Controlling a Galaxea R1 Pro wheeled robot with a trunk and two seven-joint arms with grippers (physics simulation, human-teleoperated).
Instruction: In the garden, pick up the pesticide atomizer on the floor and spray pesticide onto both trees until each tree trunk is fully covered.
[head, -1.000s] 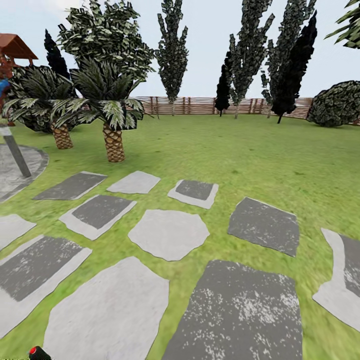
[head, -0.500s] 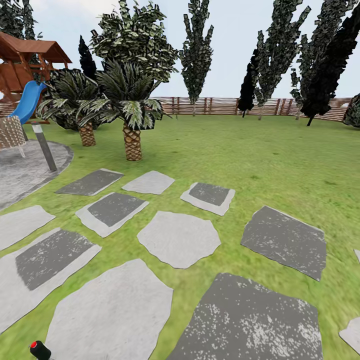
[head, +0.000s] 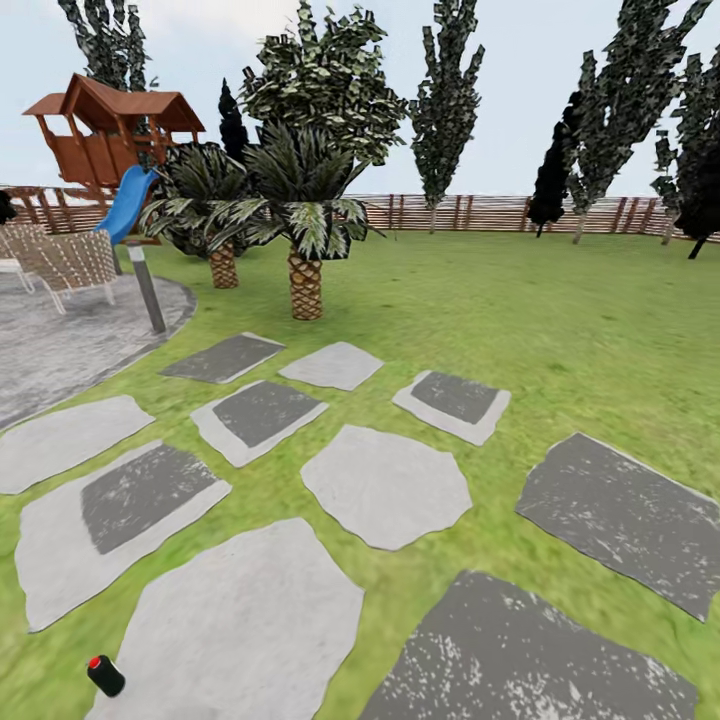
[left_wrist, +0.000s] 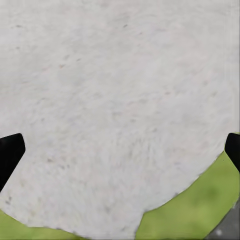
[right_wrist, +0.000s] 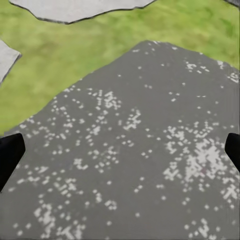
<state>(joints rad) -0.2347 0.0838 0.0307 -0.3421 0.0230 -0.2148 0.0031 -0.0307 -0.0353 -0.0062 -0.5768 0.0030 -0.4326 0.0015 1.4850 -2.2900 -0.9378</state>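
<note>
The pesticide atomizer, a small black canister with a red cap, lies tilted on the ground at the near left, at the edge of a pale paving stone. The garden lawn stretches ahead to the brown slatted fence. The thick mottled tree trunks and any pesticide specks are out of view. My left gripper is open above pale stone, its black fingertips far apart. My right gripper is open over a dark grey speckled stone, with nothing between the fingers.
Two short palms with scaly trunks stand ahead left, a leafy tree behind them. Dark narrow cypress-like trees line the fence. A wooden playhouse with a blue slide, a wicker chair and a grey post sit by paving at the left.
The whole picture has shifted to the right, so the camera has turned left. The playhouse, slide and chair have come further into view, and the atomizer now shows in full.
</note>
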